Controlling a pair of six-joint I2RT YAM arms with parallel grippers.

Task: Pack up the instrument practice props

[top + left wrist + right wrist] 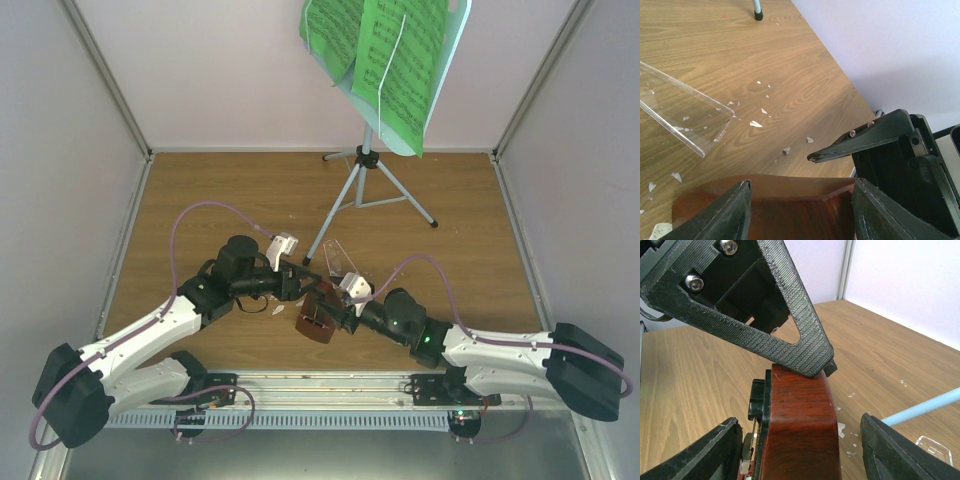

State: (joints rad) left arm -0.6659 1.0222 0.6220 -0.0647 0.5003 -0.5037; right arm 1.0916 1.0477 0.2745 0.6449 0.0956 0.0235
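The reddish-brown metronome (315,324) is held above the table between both arms, its clear pyramid cover (341,262) off and lying just behind it. My left gripper (303,288) is shut on the metronome body (790,205), which fills the gap between its fingers. My right gripper (335,306) is open around the same body (800,425), with a gap at its right finger. The left gripper's ribbed finger (790,340) presses on the body's top. The pale blue music stand (440,60) holds green sheet-music pages (385,50) at the back on pale blue tripod legs (355,190).
Small white crumbs (756,123) are scattered on the wood around the clear cover (685,115). A tripod foot (758,15) stands beyond them and a pale blue leg (920,410) passes right of the metronome. White walls enclose the table.
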